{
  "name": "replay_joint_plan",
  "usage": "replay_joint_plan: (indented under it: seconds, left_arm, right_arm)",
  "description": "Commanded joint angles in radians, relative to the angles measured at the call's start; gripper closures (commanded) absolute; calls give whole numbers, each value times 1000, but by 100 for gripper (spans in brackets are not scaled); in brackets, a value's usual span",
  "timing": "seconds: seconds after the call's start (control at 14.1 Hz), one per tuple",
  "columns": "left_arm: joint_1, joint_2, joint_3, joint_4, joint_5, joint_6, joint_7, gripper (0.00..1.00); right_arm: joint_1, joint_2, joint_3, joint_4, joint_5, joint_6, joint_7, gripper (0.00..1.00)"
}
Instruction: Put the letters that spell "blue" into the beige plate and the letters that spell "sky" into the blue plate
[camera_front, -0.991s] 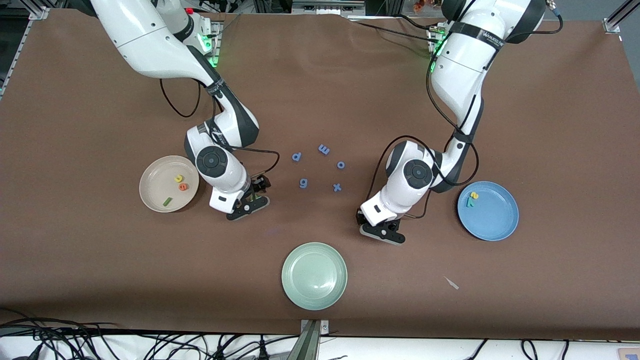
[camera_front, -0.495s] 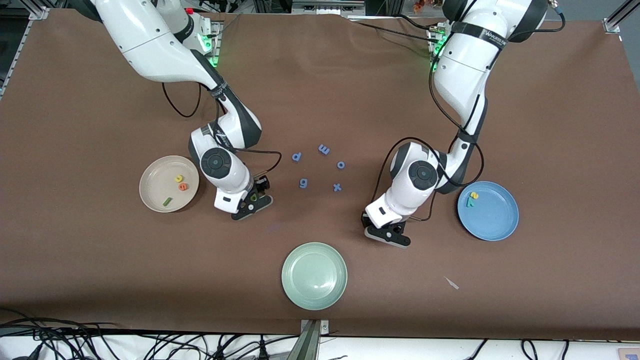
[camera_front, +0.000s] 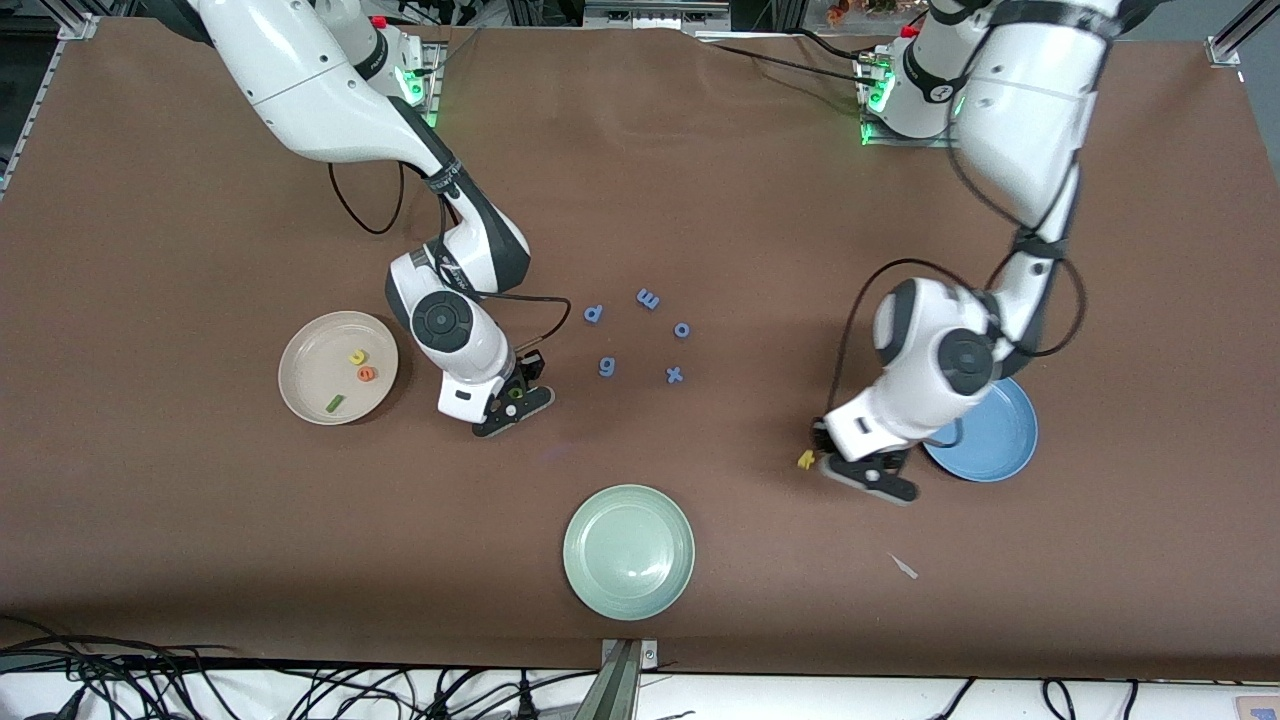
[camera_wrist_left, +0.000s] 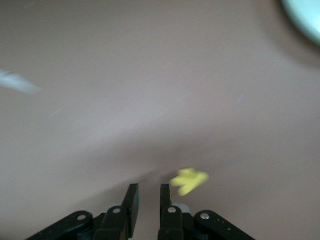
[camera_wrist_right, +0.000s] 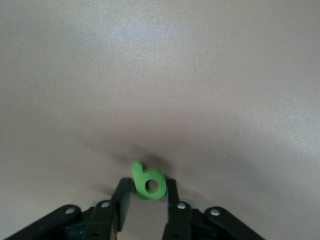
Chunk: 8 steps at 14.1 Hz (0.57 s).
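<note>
Right gripper (camera_wrist_right: 146, 192) low over the table (camera_front: 200, 550) near the beige plate (camera_front: 300, 395), jaws narrowed against the green b (camera_wrist_right: 149, 181). Left gripper (camera_wrist_left: 146, 197) nearly shut, empty, yellow letter (camera_wrist_left: 188, 181) beside one finger, by the blue plate (camera_front: 1000, 445).

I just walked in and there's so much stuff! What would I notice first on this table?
Two big white robot arms bend over a brown table. The right claw pinches a small green foam letter b down at the tabletop, beside the round cream-beige plate. The left claw hangs by the round sky-blue plate, with a tiny yellow foam letter just off its tip, and a pale green plate sits nearest the front camera.
</note>
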Motion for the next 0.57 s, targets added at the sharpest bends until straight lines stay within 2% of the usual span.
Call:
replay_joint_plan:
  seconds: [0.0,0.07,0.21,0.35,0.42,0.5]
  left_arm:
    - [108,-163,-13,-187,-13,-62,209,76]
    - [140,-183,-12,-215,-13,-65,299,76]
    - [169,-185,-10,-222,-13,-65,347,74]
    - [160,-180,-13,-216,-22,-65,294,65]
    - [150,-176,-23,-211,-25,-65,238,58]
    - [134,-162,-56,-203,-25,-59,166,55]
  right_arm:
    - [1,28,1,21,-2,23,-15,83]
    - [1,25,1,28,-2,20,-21,84]
    - [-11,18,0,39,1,3,-24,86]
    - [-33,-1,-2,53,1,-50,-50,86]
    - [-47,-14,-2,60,1,-89,-62,86]
    - [-65,-33,-2,64,3,-124,-87,86]
